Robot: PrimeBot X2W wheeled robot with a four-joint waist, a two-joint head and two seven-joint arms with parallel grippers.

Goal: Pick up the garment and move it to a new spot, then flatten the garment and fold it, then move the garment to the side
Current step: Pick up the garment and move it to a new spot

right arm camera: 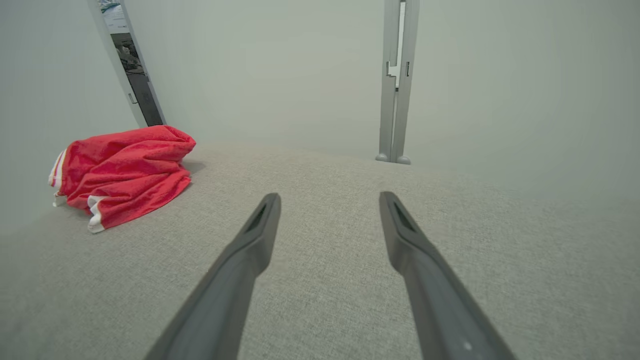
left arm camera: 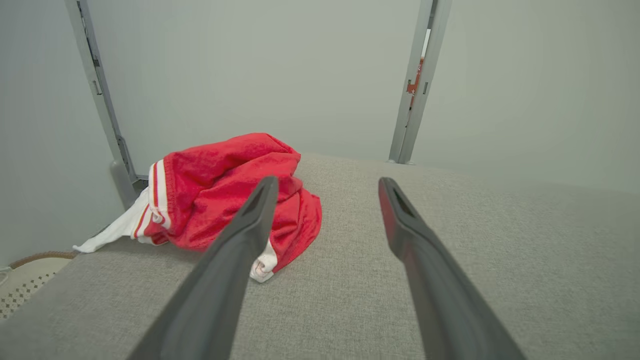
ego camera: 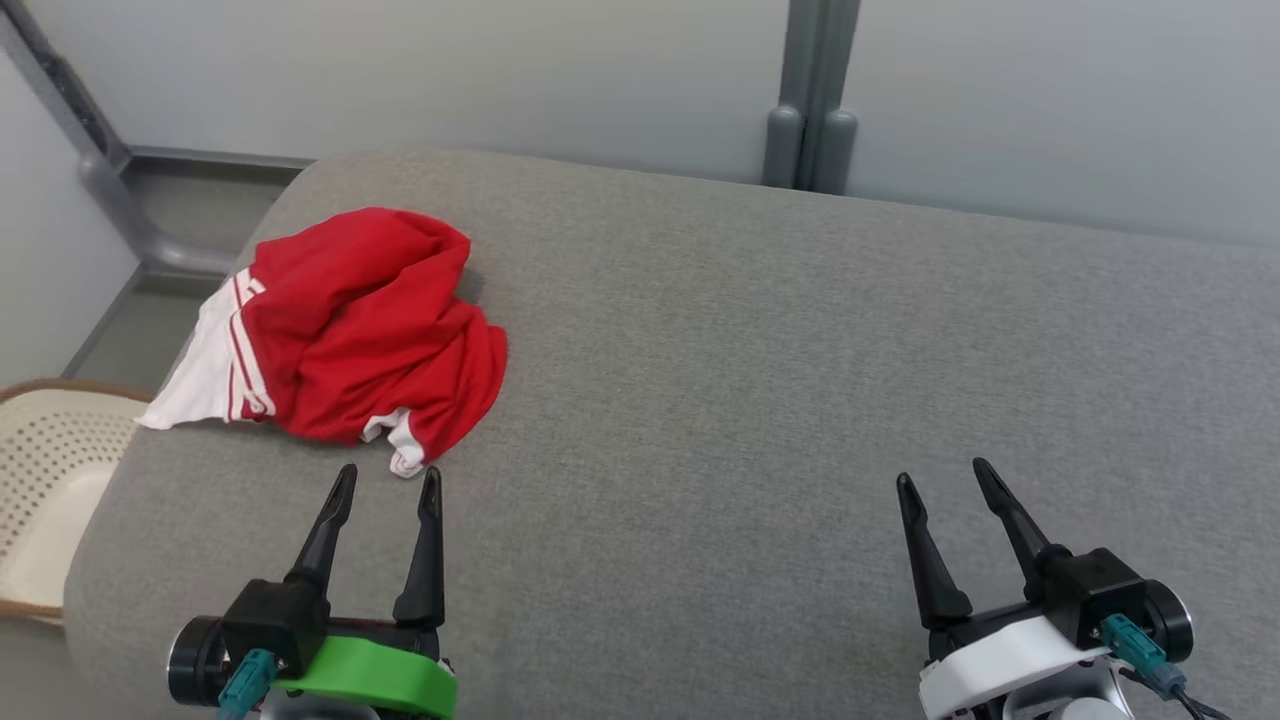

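Note:
The garment (ego camera: 360, 325) is a crumpled red piece with white trim and stripes, bunched at the left side of a grey padded surface (ego camera: 760, 380). It also appears in the left wrist view as the garment (left arm camera: 220, 190) and far left in the right wrist view as the garment (right arm camera: 125, 172). My left gripper (ego camera: 388, 485) stands open just short of the garment's near edge, nothing between its fingers. My right gripper (ego camera: 945, 480) is open over bare grey fabric at the lower right, far from the garment.
A cream perforated basket (ego camera: 45, 480) sits off the surface's left edge. A grey wall with a vertical post (ego camera: 812, 100) backs the surface. A slanted grey frame (ego camera: 100, 170) runs down at far left. Wide bare grey fabric spreads right of the garment.

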